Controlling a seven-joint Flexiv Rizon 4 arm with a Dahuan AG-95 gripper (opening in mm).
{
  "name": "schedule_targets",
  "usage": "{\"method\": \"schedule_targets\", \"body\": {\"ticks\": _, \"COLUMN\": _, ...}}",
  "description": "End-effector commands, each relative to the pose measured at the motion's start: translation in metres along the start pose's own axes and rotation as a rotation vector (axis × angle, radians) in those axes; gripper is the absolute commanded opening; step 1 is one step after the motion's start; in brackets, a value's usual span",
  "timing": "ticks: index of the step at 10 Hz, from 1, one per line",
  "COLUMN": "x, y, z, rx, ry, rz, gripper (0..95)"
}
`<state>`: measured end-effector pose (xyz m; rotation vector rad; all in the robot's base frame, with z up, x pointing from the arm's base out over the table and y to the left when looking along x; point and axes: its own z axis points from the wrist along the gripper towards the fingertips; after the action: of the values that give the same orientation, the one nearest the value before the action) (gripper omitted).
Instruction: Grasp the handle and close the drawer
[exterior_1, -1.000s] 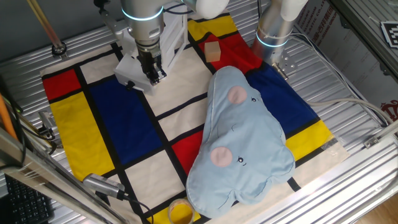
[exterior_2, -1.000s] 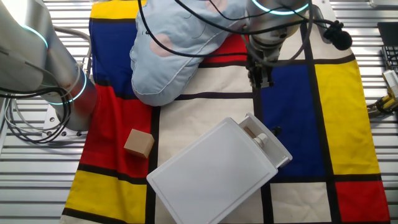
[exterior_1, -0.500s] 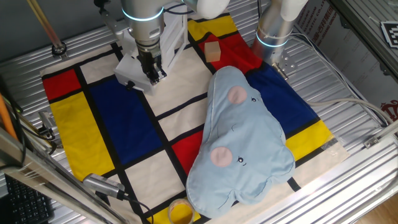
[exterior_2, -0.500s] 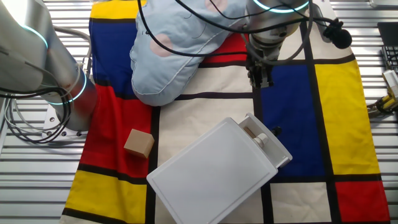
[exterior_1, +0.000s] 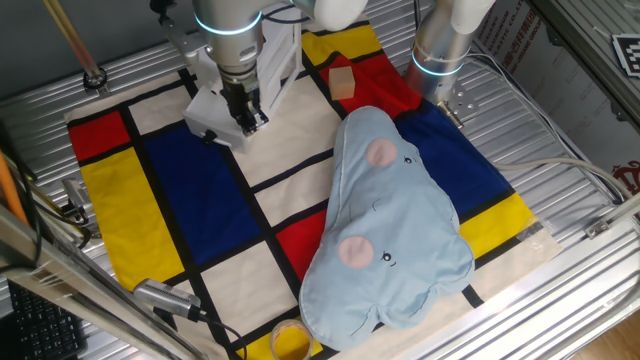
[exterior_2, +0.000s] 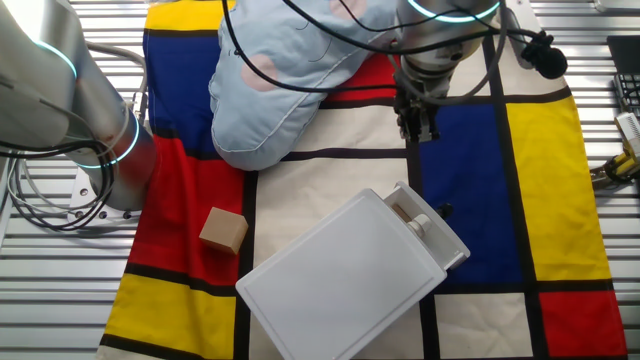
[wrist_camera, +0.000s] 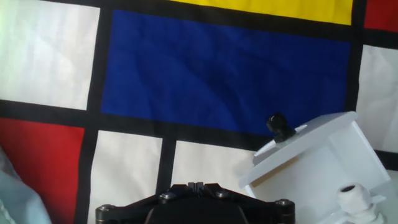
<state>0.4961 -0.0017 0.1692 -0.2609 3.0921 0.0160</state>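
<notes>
The small white cabinet (exterior_2: 330, 285) lies on the colour-block cloth, with its drawer (exterior_2: 445, 243) pulled out a little, so a narrow gap shows behind the front panel. The black knob handle (exterior_2: 443, 211) sticks out of that panel. My gripper (exterior_2: 418, 130) hangs above the blue patch, in front of the handle and apart from it, with its fingers together and empty. In the hand view the gripper (wrist_camera: 196, 185) is at the bottom edge. There the drawer (wrist_camera: 311, 140) and handle (wrist_camera: 278, 126) sit to the right and ahead. In one fixed view the gripper (exterior_1: 247, 122) partly hides the cabinet (exterior_1: 205, 108).
A large light-blue plush cushion (exterior_1: 390, 220) lies on the cloth beside the gripper. A tan wooden cube (exterior_2: 223, 230) sits on the red patch near the second arm's base (exterior_2: 90, 130). A yellow tape roll (exterior_1: 290, 342) lies at the cloth's near edge.
</notes>
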Motion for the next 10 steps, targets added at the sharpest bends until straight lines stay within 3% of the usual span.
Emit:
{"method": "schedule_targets", "body": {"ticks": 1, "x": -0.0007, "y": 0.0003, "z": -0.0004, "rx": 0.001, "ry": 0.005, "rz": 0.000, "gripper": 0.0}}
{"method": "schedule_targets", "body": {"ticks": 2, "x": -0.0007, "y": 0.0003, "z": -0.0004, "rx": 0.020, "ry": 0.018, "rz": -0.010, "gripper": 0.0}}
{"method": "schedule_targets", "body": {"ticks": 4, "x": -0.0007, "y": 0.0003, "z": -0.0004, "rx": 0.056, "ry": 0.014, "rz": -0.026, "gripper": 0.0}}
{"method": "schedule_targets", "body": {"ticks": 7, "x": -0.0007, "y": 0.0003, "z": -0.0004, "rx": 0.065, "ry": -0.006, "rz": -0.020, "gripper": 0.0}}
{"method": "schedule_targets", "body": {"ticks": 10, "x": -0.0007, "y": 0.0003, "z": -0.0004, "rx": 0.046, "ry": -0.016, "rz": -0.041, "gripper": 0.0}}
